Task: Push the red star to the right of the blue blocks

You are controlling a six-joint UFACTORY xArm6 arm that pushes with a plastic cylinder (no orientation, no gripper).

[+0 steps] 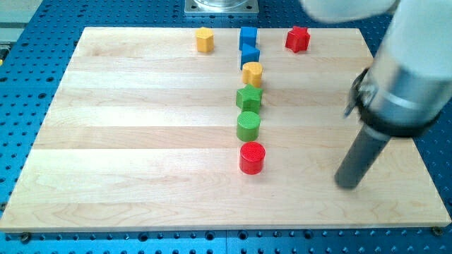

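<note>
Pale wooden board — on blue perforated table — my tip at right.

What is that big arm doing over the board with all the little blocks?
It is moving a dark rod. My tip is moving just over the wooden board near the view's bottom right, touching nothing. The red star sits at the view's top, already to the right of the two blue blocks.

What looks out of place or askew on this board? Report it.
Nothing stands out. The blocks all sit flat on the board: the red star lies at the view's top, right of the two blue blocks, apart from them. My tip is moving far off at the view's lower right, touching no block.
</note>
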